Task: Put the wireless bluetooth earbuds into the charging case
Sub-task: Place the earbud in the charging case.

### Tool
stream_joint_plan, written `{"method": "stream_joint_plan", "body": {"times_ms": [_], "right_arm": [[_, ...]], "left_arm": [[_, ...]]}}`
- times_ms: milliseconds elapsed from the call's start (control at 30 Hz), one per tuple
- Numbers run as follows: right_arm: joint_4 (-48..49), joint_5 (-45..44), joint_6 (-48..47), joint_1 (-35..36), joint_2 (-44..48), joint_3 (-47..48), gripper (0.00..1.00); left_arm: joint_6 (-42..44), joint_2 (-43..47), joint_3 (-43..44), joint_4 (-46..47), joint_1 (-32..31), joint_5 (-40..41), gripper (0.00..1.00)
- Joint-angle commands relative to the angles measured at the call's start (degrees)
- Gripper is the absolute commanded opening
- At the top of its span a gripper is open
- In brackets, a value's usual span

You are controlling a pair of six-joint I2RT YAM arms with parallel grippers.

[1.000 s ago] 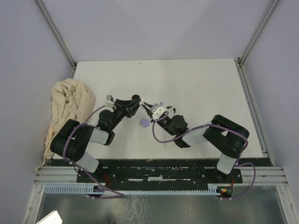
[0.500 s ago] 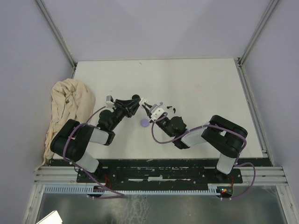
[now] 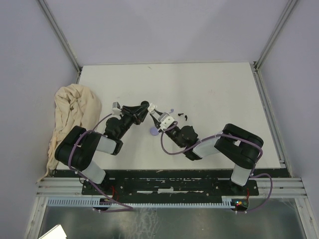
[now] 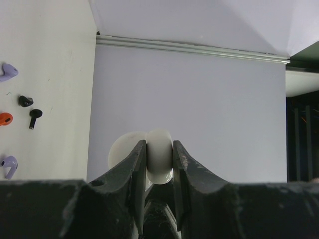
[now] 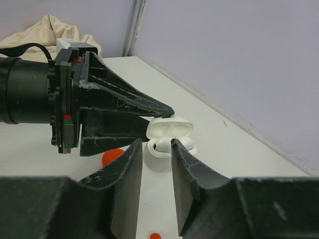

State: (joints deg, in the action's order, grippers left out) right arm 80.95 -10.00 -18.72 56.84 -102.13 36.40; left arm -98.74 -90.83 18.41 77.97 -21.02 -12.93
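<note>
Loose buds: a lilac earbud (image 4: 7,71), a black earbud (image 4: 34,117) and a red earbud (image 4: 5,119) are lying scattered on the table (image 3: 209,94), apart from one another. Neither pincer is touching them.

Case: the white charging case (image 5: 172,130) is sitting with its lid standing open, the wells facing up and toward my right wrist camera. Two pale shapes are showing inside, too small to call. I cannot tell whether its base is touching the table.

Holder: my left pincer (image 4: 159,144) is clamping the case across its body, one finger pressing each side.

Free pincer: my right pincer (image 5: 155,144) is pointing at the case. Its fingers are standing a narrow gap apart, with nothing showing between them.

Key relation: the case is lying dead ahead of my right fingertips and near them. From above, the loose buds are lying on that pincer's outer side, away from my left arm.

Nearer arm: the right arm is nearer, and the left is occupied with the case.

Bud axis: stems are pointing different ways. From above they are too small to read.

Judgement: I am expecting the right pincer to need turning off the case line and outward to reach a bud.

Surroundings: a lilac disc (image 3: 154,131) is lying near my right pincer. A cloth (image 3: 70,112) is heaped at the table's left edge, well apart.
</note>
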Motion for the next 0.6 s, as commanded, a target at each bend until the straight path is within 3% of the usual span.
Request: {"method": "stream_joint_plan", "body": {"times_ms": [0, 233, 367, 567], "right_arm": [[1.71, -0.07, 1.01, 0.81, 1.64, 0.31, 0.39], [1.69, -3.05, 1.68, 0.82, 7.68, -1.50, 0.53], [-0.93, -12.28, 1.64, 0.76, 12.13, -2.21, 0.64], [-26.95, -23.24, 3.23, 0.29, 21.06, 2.15, 0.73]], "left_arm": [[-1.46, -1.31, 1.36, 4.55, 0.10, 1.51, 0.03], [-0.46, -1.99, 1.25, 4.59, 0.11, 1.55, 0.03], [0.27, -2.30, 1.57, 4.34, 0.10, 0.56, 0.03], [0.99, -2.99, 2.18, 4.81, 0.10, -1.19, 0.03]]}}
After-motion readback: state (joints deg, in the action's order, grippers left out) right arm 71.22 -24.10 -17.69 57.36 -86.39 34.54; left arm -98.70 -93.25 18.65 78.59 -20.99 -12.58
